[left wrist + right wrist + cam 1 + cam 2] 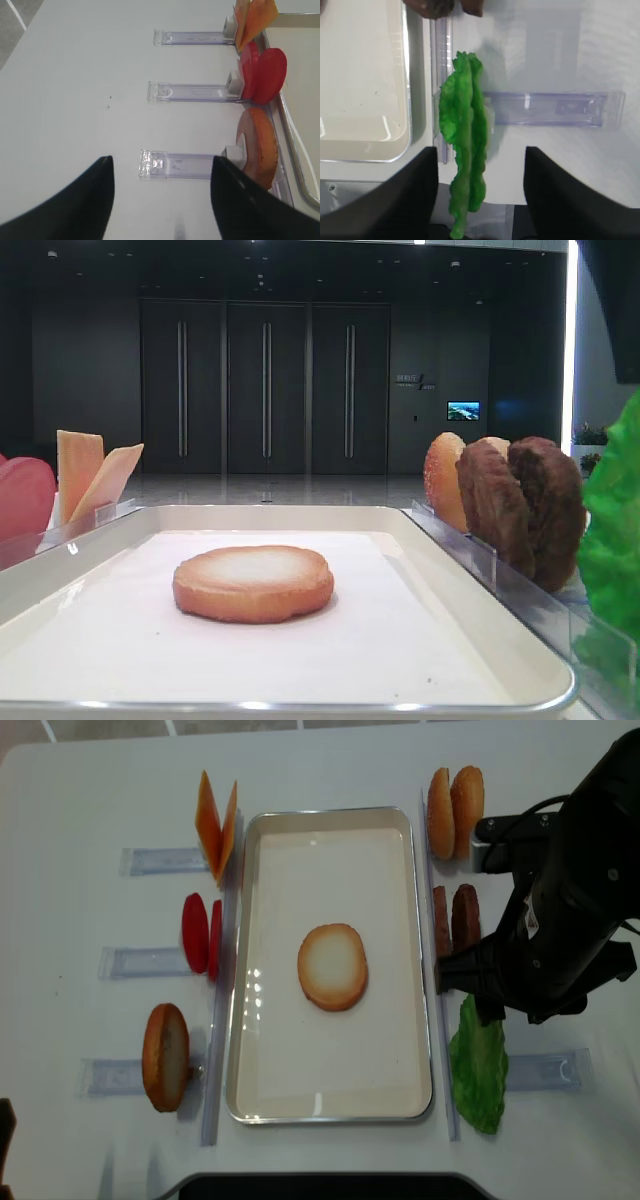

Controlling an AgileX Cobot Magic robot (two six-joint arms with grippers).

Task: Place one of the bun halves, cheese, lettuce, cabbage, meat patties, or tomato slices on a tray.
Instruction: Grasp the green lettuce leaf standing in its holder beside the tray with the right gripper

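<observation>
A smooth, round bun half [333, 967] lies pale face up on the shallow, rimmed tray [395, 1090]. The right claw [481, 192] gapes wide around the ruffled green lettuce [465, 150], not gripping. The left claw [161, 200] hangs wide open, empty, over the white desk [75, 90].

One tray [330, 1110] sits on the surface [80, 780], flanked by three bun halves [333, 967], two cheese slices [218, 825], two tomato slices [201, 933], two meat patties [456, 918], one lettuce leaf [478, 1065] and six clear holders [160, 861].
</observation>
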